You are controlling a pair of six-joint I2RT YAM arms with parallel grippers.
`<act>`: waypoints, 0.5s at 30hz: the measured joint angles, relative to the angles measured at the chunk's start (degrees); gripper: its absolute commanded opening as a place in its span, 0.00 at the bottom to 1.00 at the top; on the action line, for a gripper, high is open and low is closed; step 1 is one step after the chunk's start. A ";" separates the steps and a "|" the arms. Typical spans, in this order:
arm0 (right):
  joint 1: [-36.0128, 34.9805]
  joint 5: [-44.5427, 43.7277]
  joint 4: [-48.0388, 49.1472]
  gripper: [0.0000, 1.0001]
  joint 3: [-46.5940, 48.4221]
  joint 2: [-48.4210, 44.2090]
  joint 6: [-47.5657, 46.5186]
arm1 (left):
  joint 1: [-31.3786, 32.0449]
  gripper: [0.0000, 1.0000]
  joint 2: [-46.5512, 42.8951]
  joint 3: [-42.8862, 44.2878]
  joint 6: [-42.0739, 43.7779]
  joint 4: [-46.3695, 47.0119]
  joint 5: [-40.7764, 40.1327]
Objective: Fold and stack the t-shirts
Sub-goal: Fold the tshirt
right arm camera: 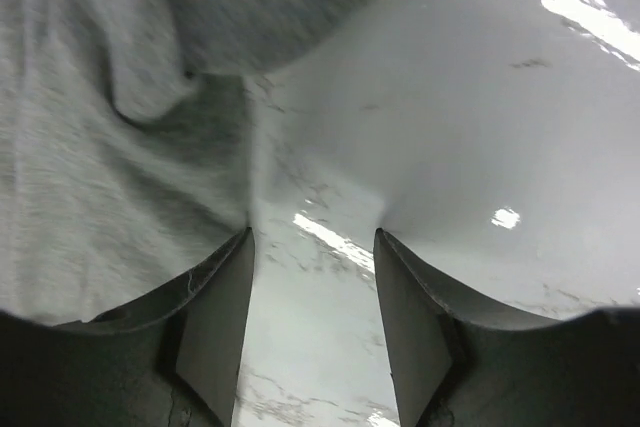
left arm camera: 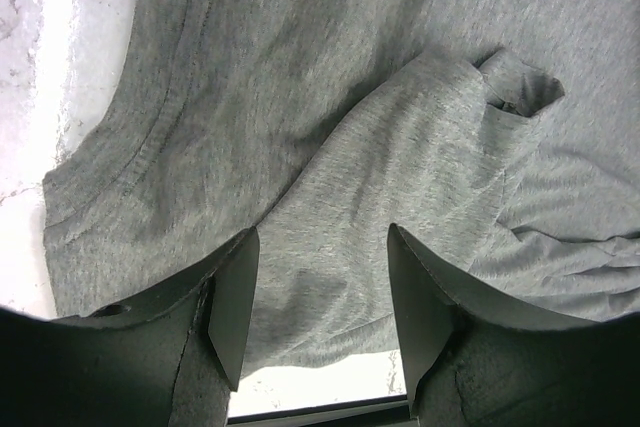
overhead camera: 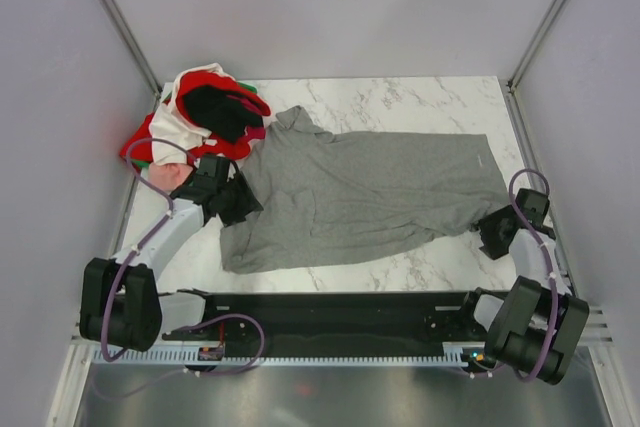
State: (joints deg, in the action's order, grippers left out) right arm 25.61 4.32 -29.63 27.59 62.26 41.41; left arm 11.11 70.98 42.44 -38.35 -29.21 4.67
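The large heather-grey short-sleeved cloth t-shirt [overhead camera: 370, 192] is lying spread sideways across the white marble-patterned table [overhead camera: 400, 97]. It is wrinkled, with one sleeve poking out at its far corner. The left gripper [overhead camera: 236, 203] is hovering over the grey shirt's end on the left arm's side. In the left wrist view its jaws are standing apart, released, with a rumpled fold of the grey cloth showing between the fingers [left arm camera: 232, 297]. Whether they are touching the cloth, I cannot tell. The right gripper [overhead camera: 497, 231] is sitting at the grey shirt's opposite end, by its near corner. Its jaws are spread too and gripping nothing, with bare marble between them and the shirt's edge just beside the gap. A crumpled heap of red, white, black and pink t-shirts [overhead camera: 205, 112] is resting just beside the grey shirt's far sleeve.
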 measured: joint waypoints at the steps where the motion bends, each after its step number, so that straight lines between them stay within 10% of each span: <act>1: -0.15 0.04 1.86 0.58 -0.04 0.24 0.24 | 0.00 0.61 0.00 -0.28 0.00 0.33 0.00; 10: -1.79 1.66 11.80 0.58 0.28 5.42 1.92 | 0.00 0.61 0.98 -2.14 0.00 2.36 0.00; 15: -2.80 1.81 15.93 0.33 -0.13 7.52 2.49 | 0.00 0.61 1.51 -2.29 0.00 3.17 0.00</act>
State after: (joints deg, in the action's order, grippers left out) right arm 22.81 6.13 -13.69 27.46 69.78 43.90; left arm 11.11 72.49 40.14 -38.35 -26.04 4.67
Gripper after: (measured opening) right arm 0.428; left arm 0.609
